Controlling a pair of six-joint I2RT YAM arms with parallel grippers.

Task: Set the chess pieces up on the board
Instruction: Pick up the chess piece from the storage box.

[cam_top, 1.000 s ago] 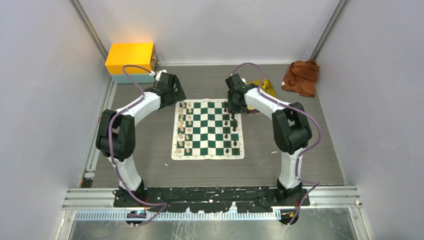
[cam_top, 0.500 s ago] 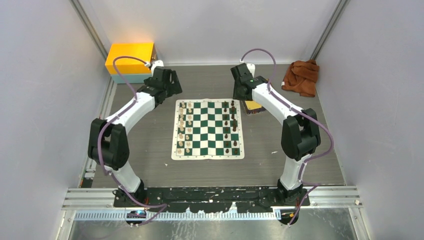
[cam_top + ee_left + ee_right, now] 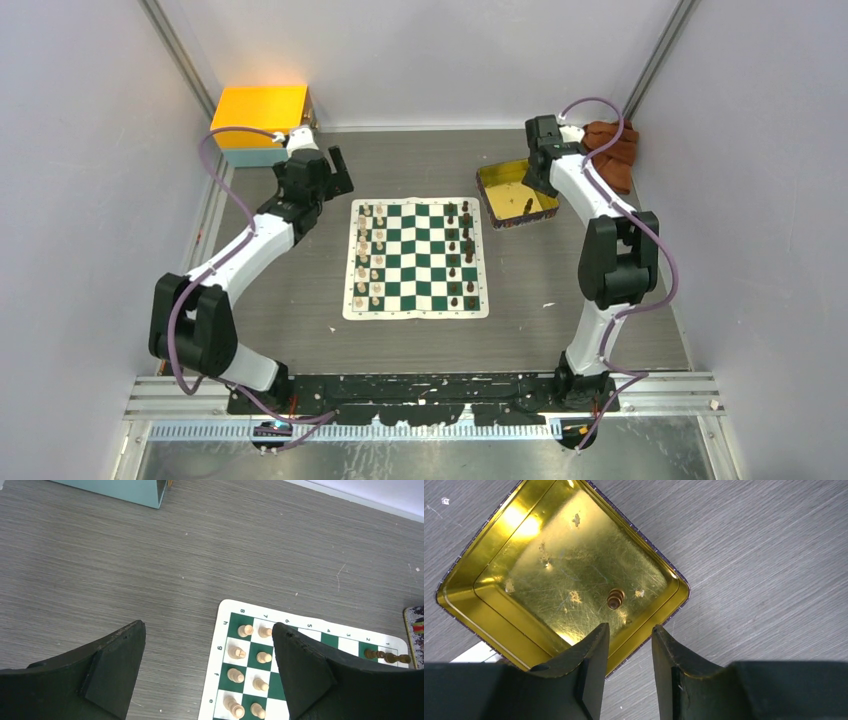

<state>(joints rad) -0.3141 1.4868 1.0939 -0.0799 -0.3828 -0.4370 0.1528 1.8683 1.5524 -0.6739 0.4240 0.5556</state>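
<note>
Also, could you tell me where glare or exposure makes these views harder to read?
Right wrist view: strong glare on the floor of the gold tray, toward its upper left, yet the lone piece stays legible. Top external view: the yellow box looks overexposed on top. Left wrist view: even light, the board sharp, no glare.

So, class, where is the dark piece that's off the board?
Top view: the dark piece sits inside the gold tray, right of the board's far corner, near the right gripper.
</note>
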